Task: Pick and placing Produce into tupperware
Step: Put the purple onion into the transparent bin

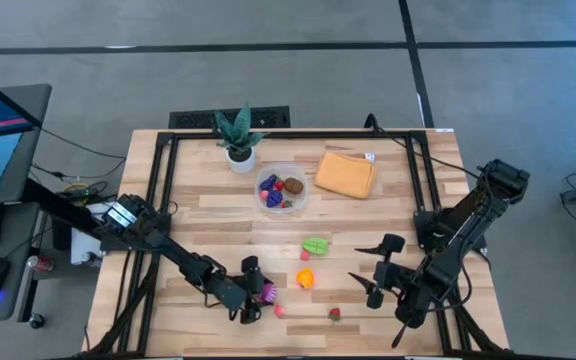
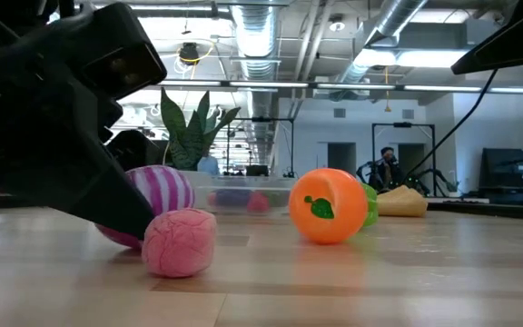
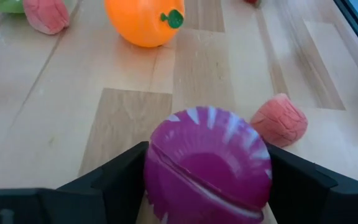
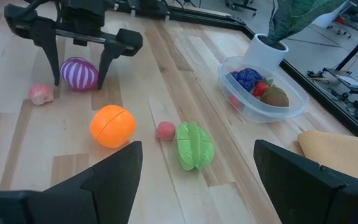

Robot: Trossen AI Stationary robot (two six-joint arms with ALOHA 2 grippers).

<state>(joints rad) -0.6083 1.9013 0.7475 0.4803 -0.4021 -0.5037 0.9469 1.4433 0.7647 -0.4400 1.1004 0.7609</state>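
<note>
A magenta ball with white stripes [image 3: 207, 165] sits on the wooden table near its front edge, between the fingers of my left gripper [image 1: 259, 292]. Loose produce lies around it. There is a pink lump [image 2: 180, 241] beside it, an orange fruit [image 1: 306, 279], a green piece [image 1: 315, 245], a small pink piece [image 4: 165, 130] and a red piece [image 1: 335, 314]. The clear round tupperware [image 1: 298, 205] stands at the far middle with purple, red and brown produce inside. My right gripper [image 1: 361, 266] hovers open above the table's right half, holding nothing. My left gripper pinches the striped ball by two opposite sides [image 3: 157, 180], one dark finger [image 3: 120, 180] on each. The fingers come slanting down from the table's left. The ball's underside rests on the table [image 2: 143, 238].
A folded orange cloth [image 1: 344, 174] lies right of the tub. A potted plant [image 1: 238, 140] stands to the tub's left at the far edge. A black frame runs along the table's edges [image 1: 163, 170]. Bare wood lies between the tub and the loose produce.
</note>
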